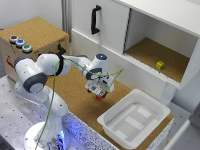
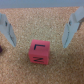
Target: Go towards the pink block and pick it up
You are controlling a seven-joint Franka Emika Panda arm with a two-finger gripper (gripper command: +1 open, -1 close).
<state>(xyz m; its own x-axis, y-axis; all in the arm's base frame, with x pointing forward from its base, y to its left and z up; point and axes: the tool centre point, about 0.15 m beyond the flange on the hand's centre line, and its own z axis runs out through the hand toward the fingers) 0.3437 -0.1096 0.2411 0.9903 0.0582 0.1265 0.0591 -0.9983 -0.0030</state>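
Wrist view: small matte reddish-pink cube (image 2: 40,53) is seen resting on brown cork surface (image 2: 45,25), centred btwn spread, released grey fingers (image 2: 72,30); nothing is gripped yet; gripper (image 1: 99,93) is held low over it, presumably so a descent can be made w/o re-aligning.

- The cork surface (image 1: 75,95) lies bare around the pink block (image 2: 39,52), with open cork on every side of it in the wrist view.
- The two fingers (image 2: 73,29) stand apart, one on each side of the block, with clear gaps between them and it.
- A white tray (image 1: 134,117) fills the surface's end toward the exterior view's right, near the gripper (image 1: 99,93).
- The white cabinet (image 1: 125,35) walls off the surface's far edge.
- A dark bit at the wrist view's edge is too cut off to identify.
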